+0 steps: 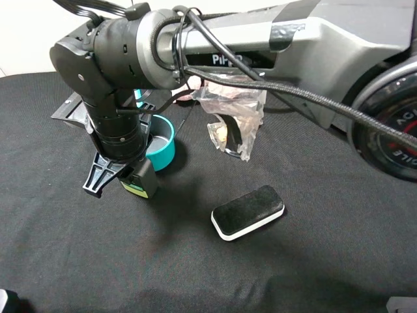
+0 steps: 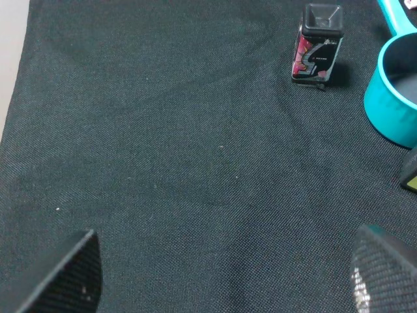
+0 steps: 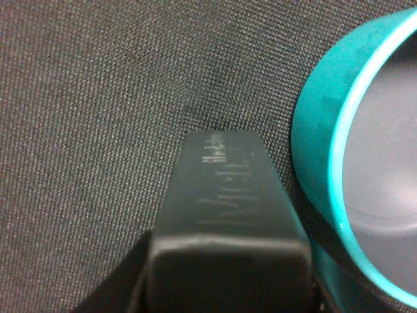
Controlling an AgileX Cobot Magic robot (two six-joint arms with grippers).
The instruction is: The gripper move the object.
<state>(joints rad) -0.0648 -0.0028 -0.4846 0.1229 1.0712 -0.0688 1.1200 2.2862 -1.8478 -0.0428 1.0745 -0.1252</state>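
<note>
A black woven cloth (image 1: pixel 293 274) is spread over the whole work surface. A pale wall (image 1: pixel 26 32) is seen behind it in the exterior high view. In the left wrist view the cloth is bordered along one side by a pale strip (image 2: pixel 9 65).

From the high camera, the thick black and grey right arm is seen reaching across the top, with the right gripper (image 1: pixel 116 184) pointed down at the cloth. The object (image 1: pixel 140 184), a dark bottle with a green-and-yellow label, is found there, just beside a teal cup (image 1: pixel 164 151). A black-and-white eraser block (image 1: pixel 247 212) is laid well apart from them. A crumpled clear plastic bag (image 1: pixel 231 114) is seen to the right of the cup.

In the right wrist view the object (image 3: pixel 225 215) is shown close up between the dark fingers, which are pressed against its two sides, so it is gripped. The teal cup (image 3: pixel 319 130) is seen right next to it.

Only in the left wrist view is a small black-and-red tin (image 2: pixel 316 49) shown, standing upright near the teal cup (image 2: pixel 391 104); in the high view that spot is hidden by the arm. A corner of the object (image 2: pixel 409 175) is caught at the frame edge. The left gripper (image 2: pixel 225 274) is held with its fingers spread wide and nothing between them.
</note>
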